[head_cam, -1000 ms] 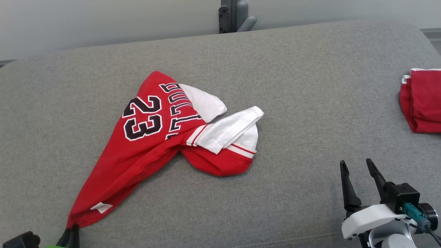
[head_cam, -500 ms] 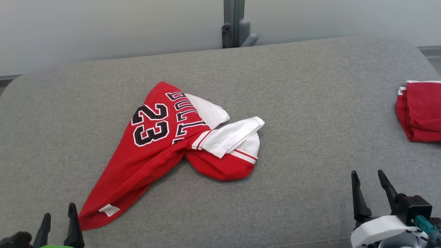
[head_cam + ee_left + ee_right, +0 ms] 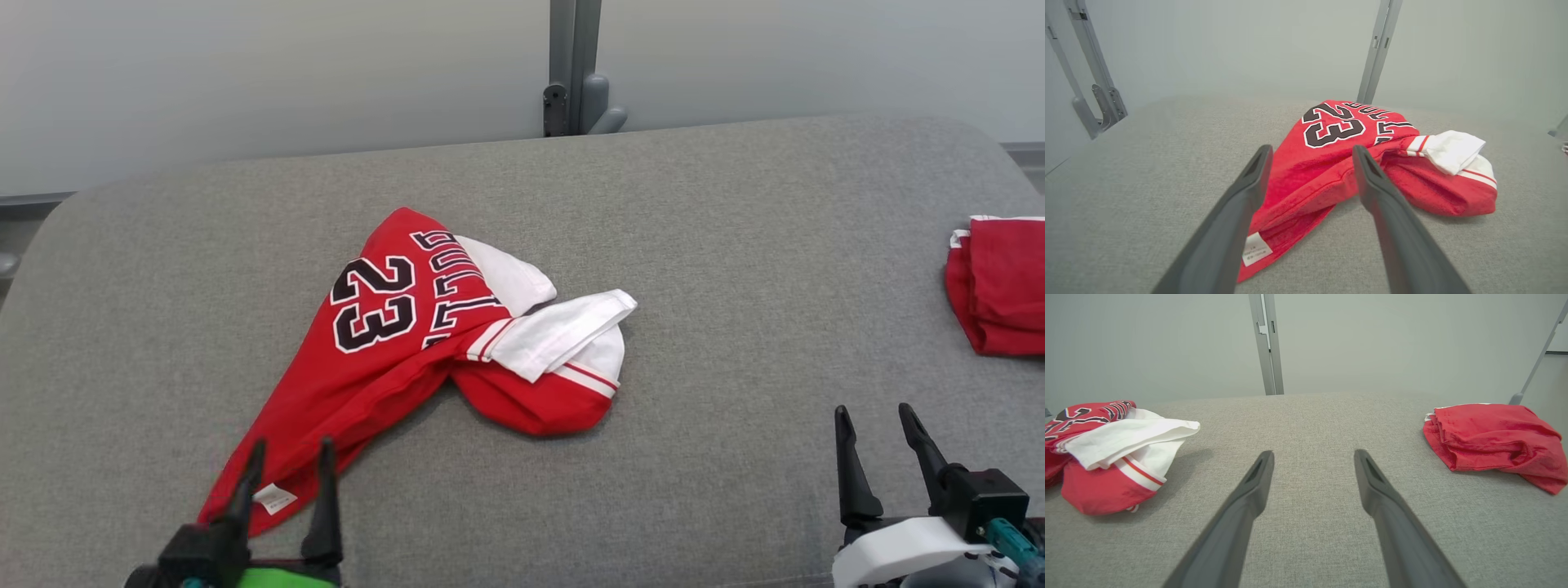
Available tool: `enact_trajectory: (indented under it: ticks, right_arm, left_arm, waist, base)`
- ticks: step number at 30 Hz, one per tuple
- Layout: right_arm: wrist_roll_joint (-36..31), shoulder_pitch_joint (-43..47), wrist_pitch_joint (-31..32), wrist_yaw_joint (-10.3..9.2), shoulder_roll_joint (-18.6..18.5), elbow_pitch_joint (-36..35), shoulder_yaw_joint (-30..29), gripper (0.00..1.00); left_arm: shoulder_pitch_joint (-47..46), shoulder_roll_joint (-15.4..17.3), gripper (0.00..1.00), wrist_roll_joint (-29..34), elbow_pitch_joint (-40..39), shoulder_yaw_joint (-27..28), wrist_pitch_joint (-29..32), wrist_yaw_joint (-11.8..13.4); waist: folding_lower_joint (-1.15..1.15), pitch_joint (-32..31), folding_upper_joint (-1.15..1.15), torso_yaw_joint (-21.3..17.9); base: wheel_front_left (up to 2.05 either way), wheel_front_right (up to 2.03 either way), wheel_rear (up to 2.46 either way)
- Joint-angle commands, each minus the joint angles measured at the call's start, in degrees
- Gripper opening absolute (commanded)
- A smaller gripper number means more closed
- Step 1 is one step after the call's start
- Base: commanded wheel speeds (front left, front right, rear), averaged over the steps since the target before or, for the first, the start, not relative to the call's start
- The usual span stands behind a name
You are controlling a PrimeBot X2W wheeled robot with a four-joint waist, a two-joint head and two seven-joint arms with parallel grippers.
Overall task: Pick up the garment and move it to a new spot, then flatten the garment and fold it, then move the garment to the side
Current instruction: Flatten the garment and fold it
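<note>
The red 23 jersey [image 3: 392, 343] is lying crumpled on the grey worktop [image 3: 735, 245]. The left claw [image 3: 291, 445] is gaping wide over its labelled hem corner [image 3: 273, 496], the right claw [image 3: 873, 411] idling wide; flattening is calling for a deep hem pinch.

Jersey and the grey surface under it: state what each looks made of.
Jersey: soft knit cloth, likely cotton, matte; it crumples and drapes in folds, with a sewn label at its hem. Grey surface: woven upholstery fabric, matte; fine flecked weave and rounded edges suggest padding beneath.
</note>
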Motion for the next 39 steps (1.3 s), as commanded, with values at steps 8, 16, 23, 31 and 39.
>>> enact_trajectory:
  ticks: [8, 16, 23, 31, 39]
  right_arm:
    - [0.6, -3.4, -0.2, -0.07, 0.1, 0.0, 1.9, 1.00]
    - [1.6, -4.8, -0.2, -0.07, 0.4, 0.6, 2.1, 1.00]
    - [2.7, -5.2, -0.2, -0.07, 0.5, 1.2, 2.1, 1.00]
    - [3.6, -5.0, -0.2, -0.07, 0.5, 1.7, 2.3, 1.00]
    - [3.4, -5.4, -0.2, -0.07, 0.5, 1.9, 2.6, 1.00]
  left_arm:
    - [-17.5, -5.0, 1.00, 6.9, 10.7, -11.5, 2.9, -7.0]
    - [-28.5, -6.9, 1.00, 10.5, 22.1, -17.0, 8.7, -9.0]
    - [-33.4, -6.4, 1.00, 13.5, 31.7, -18.1, 9.5, -6.2]
    - [-35.9, -6.4, 0.89, 15.0, 38.4, -18.2, 7.5, -3.0]
    - [-37.7, -6.9, 0.00, 15.1, 42.1, -18.7, 5.8, -2.3]
  waist:
    - [0.00, 4.8, 0.53, -7.4]
    - [0.00, 7.4, 0.53, -12.7]
    - [0.00, 8.0, 0.53, -15.7]
    - [0.00, 7.4, 0.53, -15.6]
    - [0.00, 7.1, 0.53, -14.9]
  base:
    - [0.00, 0.00, 0.00]
    - [0.00, 0.00, 0.00]
    - [0.00, 0.00, 0.00]
    - [0.00, 0.00, 0.00]
    - [0.00, 0.00, 0.00]
